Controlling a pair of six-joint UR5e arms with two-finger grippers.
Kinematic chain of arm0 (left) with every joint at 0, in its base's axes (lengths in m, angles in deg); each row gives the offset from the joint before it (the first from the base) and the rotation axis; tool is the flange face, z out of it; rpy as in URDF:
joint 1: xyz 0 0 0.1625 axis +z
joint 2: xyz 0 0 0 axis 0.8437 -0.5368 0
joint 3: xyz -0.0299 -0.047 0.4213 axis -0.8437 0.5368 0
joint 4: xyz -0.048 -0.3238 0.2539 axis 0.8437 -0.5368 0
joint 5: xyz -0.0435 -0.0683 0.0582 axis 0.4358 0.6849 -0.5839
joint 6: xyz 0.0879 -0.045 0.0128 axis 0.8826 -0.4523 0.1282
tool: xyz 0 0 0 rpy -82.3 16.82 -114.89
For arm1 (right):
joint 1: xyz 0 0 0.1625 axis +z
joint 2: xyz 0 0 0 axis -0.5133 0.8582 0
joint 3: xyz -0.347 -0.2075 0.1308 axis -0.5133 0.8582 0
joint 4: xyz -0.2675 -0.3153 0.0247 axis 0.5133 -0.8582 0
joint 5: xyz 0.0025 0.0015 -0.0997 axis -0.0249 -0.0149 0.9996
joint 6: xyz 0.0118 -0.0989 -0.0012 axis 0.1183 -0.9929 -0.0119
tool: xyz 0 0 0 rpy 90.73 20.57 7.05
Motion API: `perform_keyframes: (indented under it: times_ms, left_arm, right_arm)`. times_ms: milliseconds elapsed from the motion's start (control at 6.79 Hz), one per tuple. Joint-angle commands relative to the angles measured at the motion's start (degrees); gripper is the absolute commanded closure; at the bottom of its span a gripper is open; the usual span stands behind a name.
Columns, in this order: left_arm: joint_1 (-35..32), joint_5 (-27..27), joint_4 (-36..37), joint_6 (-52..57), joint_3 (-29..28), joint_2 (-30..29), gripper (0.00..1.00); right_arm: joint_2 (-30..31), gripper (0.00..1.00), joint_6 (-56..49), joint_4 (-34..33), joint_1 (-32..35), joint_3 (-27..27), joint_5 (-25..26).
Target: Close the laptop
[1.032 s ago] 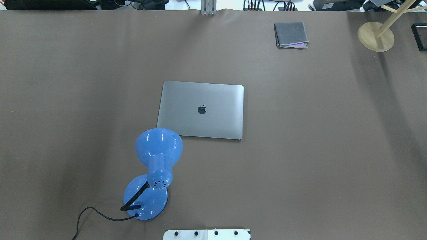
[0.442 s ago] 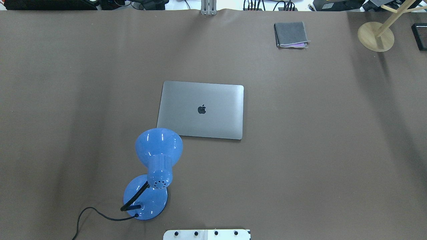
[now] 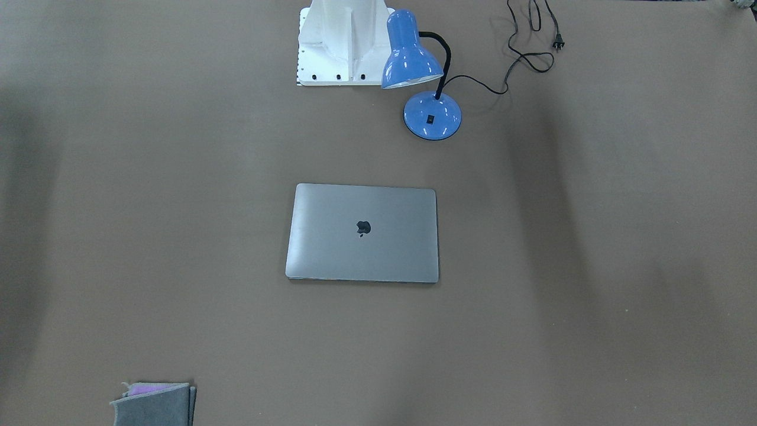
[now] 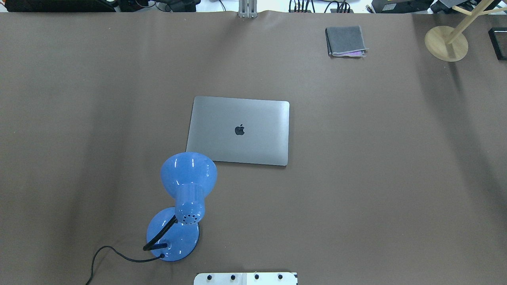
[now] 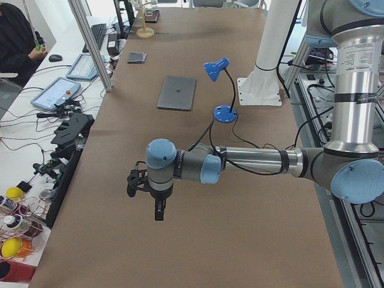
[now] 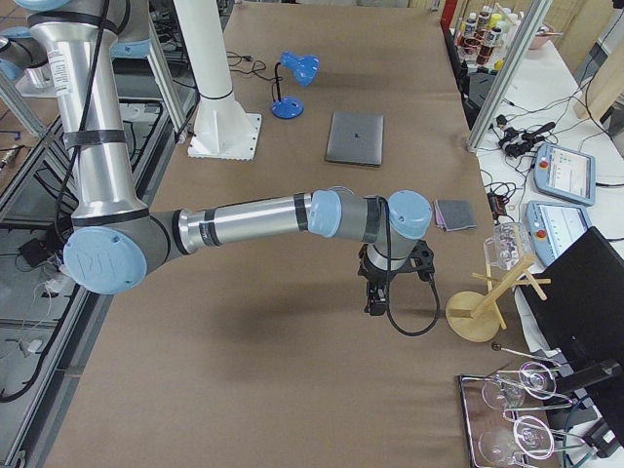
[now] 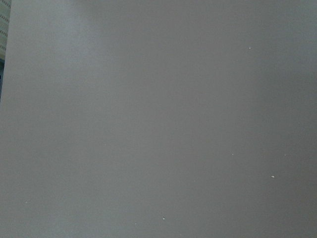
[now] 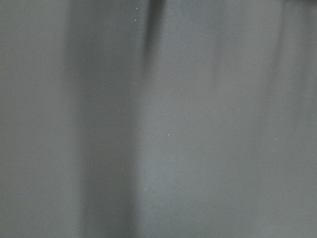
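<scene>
Laptop [image 4: 257,136] long axis left-right, logo [image 4: 239,130] upright robot-side; left end effector [image 5: 158,211], right end effector [image 6: 376,300] aperture unclear.

Both arms [image 5: 258,161] are silver tubes with grey joints, pale-blue caps and black pincers [image 5: 159,216].

The brown table [image 4: 356,158] before me carries the closed laptop [image 4: 245,118] flat at its middle, a blue lamp [image 4: 173,237] standing near it on my side, a grey pouch [image 4: 345,40] and a wooden stand [image 4: 445,43] along the far edge to my right.
</scene>
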Motion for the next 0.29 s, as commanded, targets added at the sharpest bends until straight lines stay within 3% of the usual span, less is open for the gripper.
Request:
perform_keyframes:
  times_ms: [0,147]
  left_arm:
    - [0.29,1.12,0.00,-0.07,0.00,-0.41,0.02]
    - [0.38,1.64,0.00,-0.07,0.09,-0.42,0.02]
  right_arm:
    - [0.09,0.00,0.01,0.19,0.00,0.22,-0.05]
    - [-0.34,0.00,0.01,0.11,0.00,-0.04,-0.05]
